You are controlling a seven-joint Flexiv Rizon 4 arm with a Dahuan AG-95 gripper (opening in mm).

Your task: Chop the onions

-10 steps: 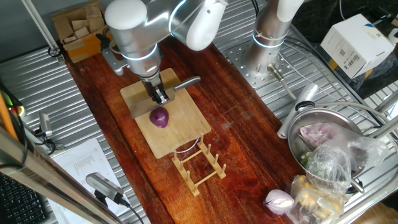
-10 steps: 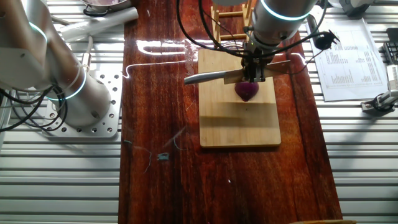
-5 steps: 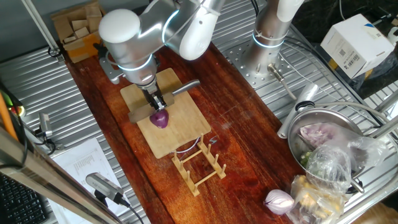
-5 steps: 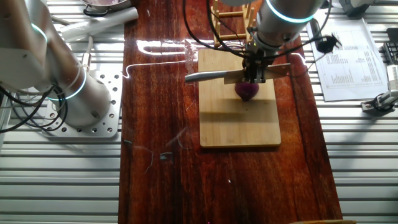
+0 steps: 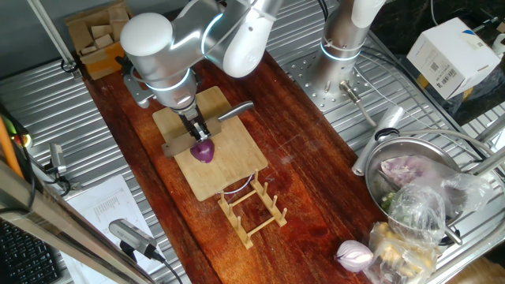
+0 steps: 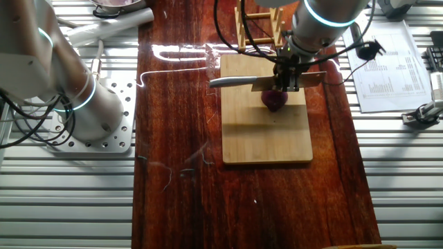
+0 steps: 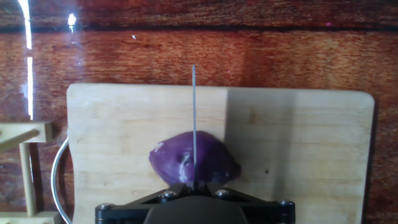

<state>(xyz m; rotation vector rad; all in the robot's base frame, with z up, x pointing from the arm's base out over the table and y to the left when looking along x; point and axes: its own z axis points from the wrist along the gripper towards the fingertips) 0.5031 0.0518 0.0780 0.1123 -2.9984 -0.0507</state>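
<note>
Dark wood table (image 5: 308,170) running between ribbed metal racks, a bamboo cutting board (image 5: 229,170) lying on it. Going left to right in the one fixed view: a box of wood blocks (image 5: 99,39) is sitting far left, well apart from the work. The gripper (image 5: 195,128) is pinching a knife (image 6: 239,81) by its spine, so the blade is standing edge-down and running across the board, handle sticking out past the board edge. The small purple onion (image 7: 193,165) is sitting mid-board directly under the blade; in the hand view the edge is lining up over its middle, likely for a halving cut. Contact is looking probable, depth unclear. A wooden rack (image 5: 252,209) is standing just beside the board's near end, not blocking the stroke. Far right, a metal bowl (image 5: 410,170) with bagged produce and a pale onion (image 5: 353,254) are lying well apart, not in the way.
</note>
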